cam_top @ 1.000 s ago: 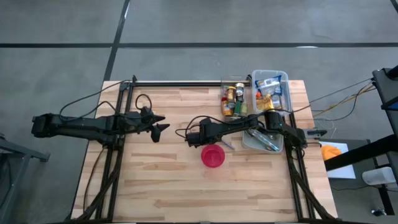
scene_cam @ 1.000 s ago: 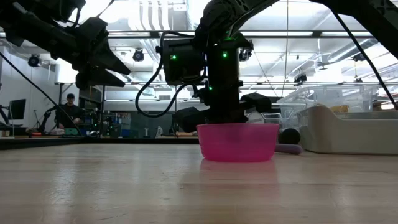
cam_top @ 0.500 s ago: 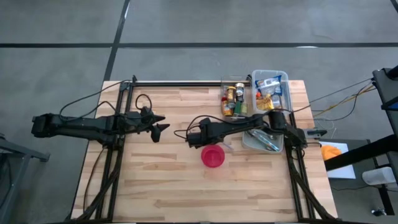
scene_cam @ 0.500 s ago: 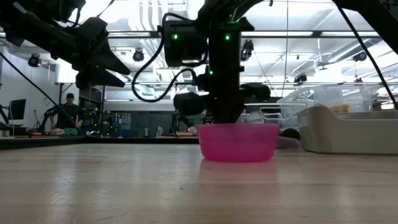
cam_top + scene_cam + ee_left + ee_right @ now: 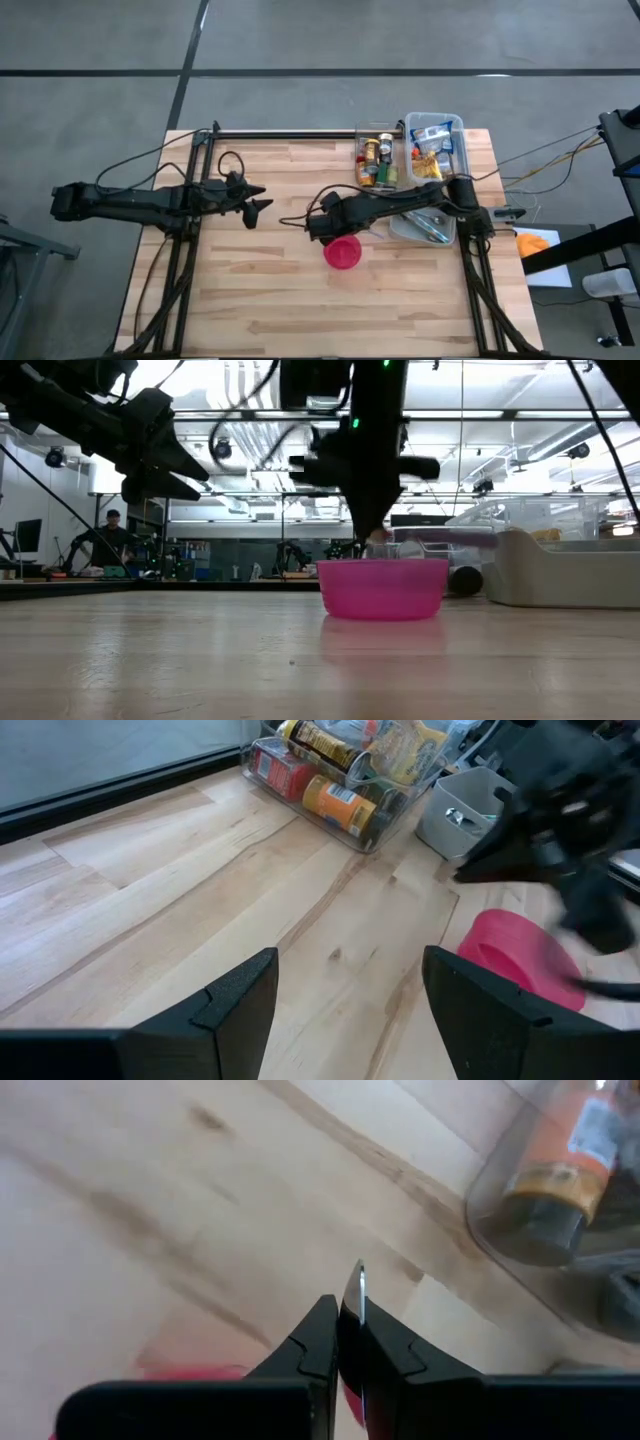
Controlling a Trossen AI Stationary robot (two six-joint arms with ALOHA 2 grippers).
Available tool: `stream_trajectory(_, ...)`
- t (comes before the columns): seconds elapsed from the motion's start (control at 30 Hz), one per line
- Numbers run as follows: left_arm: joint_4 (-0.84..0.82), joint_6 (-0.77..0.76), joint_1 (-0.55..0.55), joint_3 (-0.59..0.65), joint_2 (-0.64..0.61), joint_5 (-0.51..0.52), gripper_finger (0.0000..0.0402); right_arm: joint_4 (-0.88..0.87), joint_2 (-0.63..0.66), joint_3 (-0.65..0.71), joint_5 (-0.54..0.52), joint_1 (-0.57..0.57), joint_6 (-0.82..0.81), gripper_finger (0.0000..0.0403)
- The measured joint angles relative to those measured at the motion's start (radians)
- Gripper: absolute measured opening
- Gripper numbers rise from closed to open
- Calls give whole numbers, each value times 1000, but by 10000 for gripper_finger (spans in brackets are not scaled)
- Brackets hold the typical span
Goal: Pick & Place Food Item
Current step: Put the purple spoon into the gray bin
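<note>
Swinging my right hand [image 5: 318,232] closer over the pink bowl [image 5: 343,252] on the counter [image 5: 250,290], I kept it pinched on a thin utensil [image 5: 359,1290], judging a centred, gentle release best, left hand [image 5: 258,207] idling open.

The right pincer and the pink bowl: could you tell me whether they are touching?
Cannot tell. In the low view the right pincer ends right at the rim of the pink bowl, with no plain gap or contact; the high view only shows it over the bowl's edge.
</note>
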State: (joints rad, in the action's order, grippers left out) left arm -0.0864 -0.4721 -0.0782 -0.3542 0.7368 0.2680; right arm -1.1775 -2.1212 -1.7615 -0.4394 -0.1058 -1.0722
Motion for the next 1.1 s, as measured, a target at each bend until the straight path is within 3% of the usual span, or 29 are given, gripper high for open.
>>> stream_trajectory(0.27,-2,0,0,0,0,0,249,-18,112,0,61,-74,235,18)
stream_trajectory(0.8,-24,0,0,0,0,0,249,-392,275,7,44,-181,230,18)
stream_trajectory(1.1,-25,0,0,0,0,0,248,-393,349,173,44,-193,237,18)
